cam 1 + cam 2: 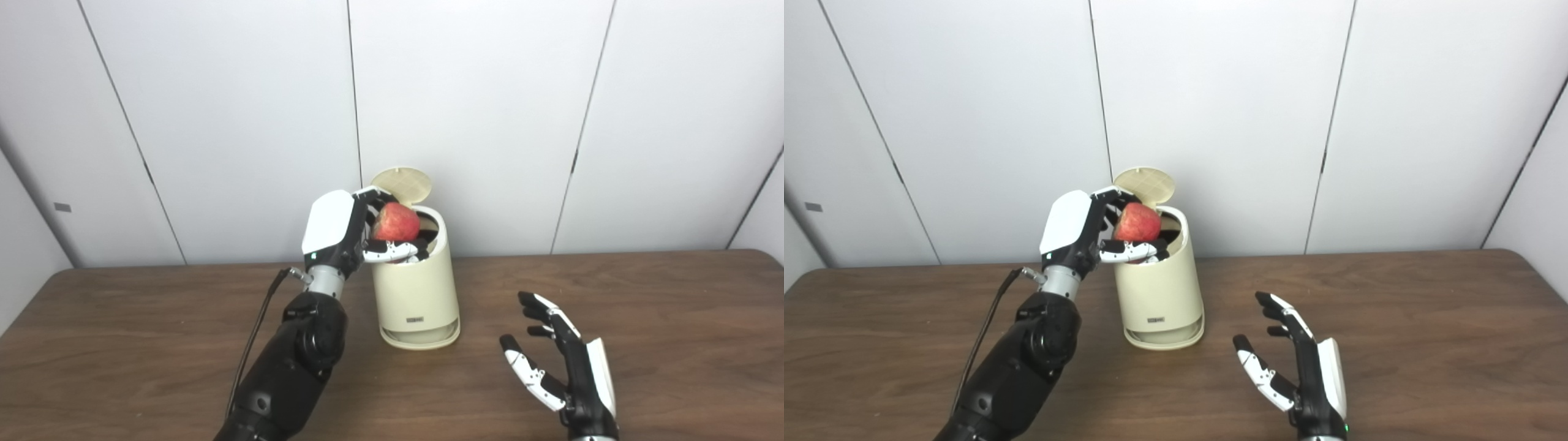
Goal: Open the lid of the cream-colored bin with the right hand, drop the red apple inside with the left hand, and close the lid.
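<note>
The red apple (396, 222) is gripped in the left hand (343, 233), whose fingers (392, 250) are curled under and around it. It is held just above the open mouth of the cream-colored bin (416, 294), toward the left side of the rim rather than over its centre. The lid (401, 185) is seen standing raised at the back of the bin, tilted upright behind the apple.

If the apple is released from this offset spot, the rim could be struck and the fruit could be bounced out onto the table (153, 318). The light bin could also be nudged or tipped by the fingers resting at its edge. The lid, held up by nothing that is visible, might be knocked shut by the fingers or by the apple before it is dropped.

Further right, the right hand (566, 367) is kept low near the tabletop, well apart from the bin, with its fingers spread and nothing held. From there the bin cannot be steadied.
</note>
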